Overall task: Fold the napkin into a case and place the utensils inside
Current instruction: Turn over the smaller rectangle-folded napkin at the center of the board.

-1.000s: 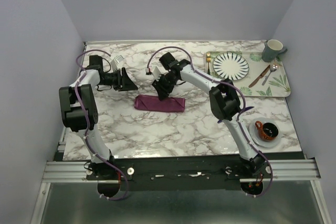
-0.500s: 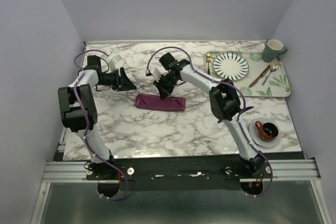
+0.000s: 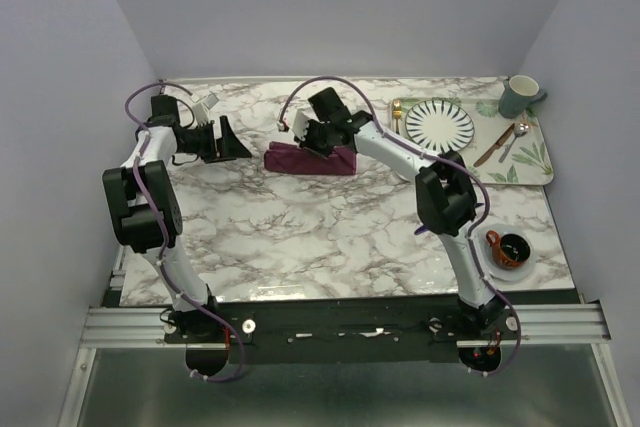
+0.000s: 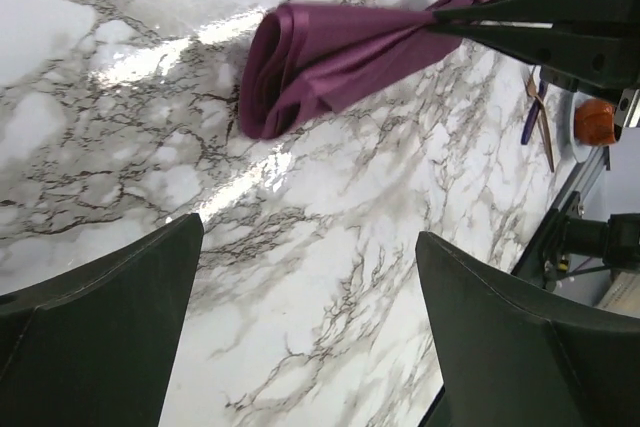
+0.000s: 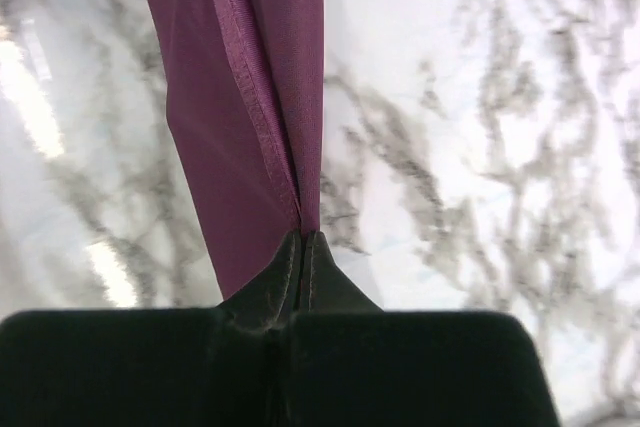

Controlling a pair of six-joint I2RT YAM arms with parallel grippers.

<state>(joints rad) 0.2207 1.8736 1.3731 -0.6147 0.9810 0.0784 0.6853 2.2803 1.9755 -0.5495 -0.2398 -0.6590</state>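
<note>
Napkin (image 3: 303, 160) lies as a narrow plum bundle in the far middle of the marble table (image 3: 330, 247). I judge the fold to be the step in hand, since the bundle is not yet squared up enough to take anything. Nearest the arm bases, on the right, a cup (image 3: 512, 245) on its saucer (image 3: 490, 260) sits close to the table edge. In the left wrist view the utensils (image 4: 541, 119), one copper-coloured and one dark blue, lie together on the marble just beside it; they are best left alone until the cloth is flat. To do this step well, carry the pinched middle low and level so the satin layers do not slide apart. Set it down in line with the end that lies on the table, and let go only once the layers are stacked. Slippery cloth like this may spring open, so a press from the free arm would likely help. The left gripper (image 4: 305, 247) is spread wide and empty, hovering to the left of the bundle and apart from it. The right gripper (image 5: 303, 239) is pressed together on the middle of the cloth and holds it raised, while the looped end appears to rest on the marble. Farthest right, a tray (image 3: 535, 165) carries a striped plate (image 3: 440, 125).
</note>
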